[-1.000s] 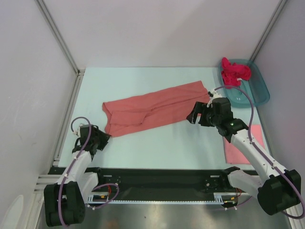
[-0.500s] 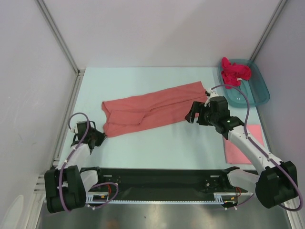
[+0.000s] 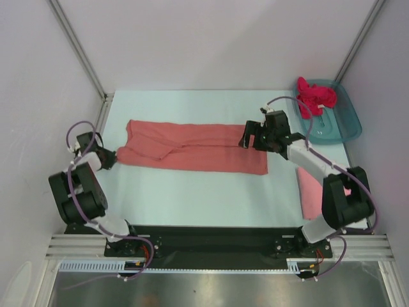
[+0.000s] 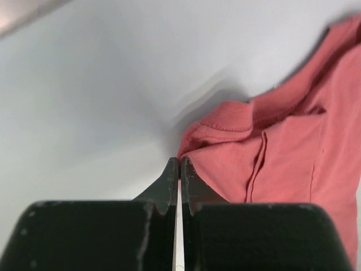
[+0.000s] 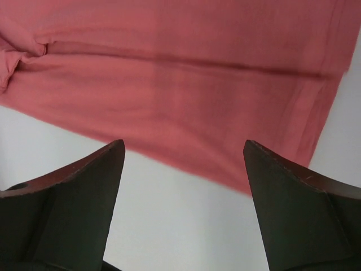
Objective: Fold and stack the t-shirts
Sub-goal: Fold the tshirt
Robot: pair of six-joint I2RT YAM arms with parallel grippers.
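Salmon shirt (image 3: 192,148) lies stretched out as a long folded band across the middle of the table (image 3: 192,105), its left end bunched to a point and its right end square. Left gripper (image 3: 108,158) sits at that point; in the wrist view its fingers (image 4: 168,183) are pressed together with only a sliver between them, pinching the shirt's hemmed corner at their tips. Right gripper (image 3: 246,136) hangs over the shirt's right end, its fingers (image 5: 84,186) spread wide and holding nothing. Magenta shirt (image 3: 314,96) is crumpled at the far end of the teal tub (image 3: 342,126) in the table's far right corner. Lighter pink shirt (image 3: 310,192) lies flat near the right edge, partly hidden by the right arm (image 3: 319,167)
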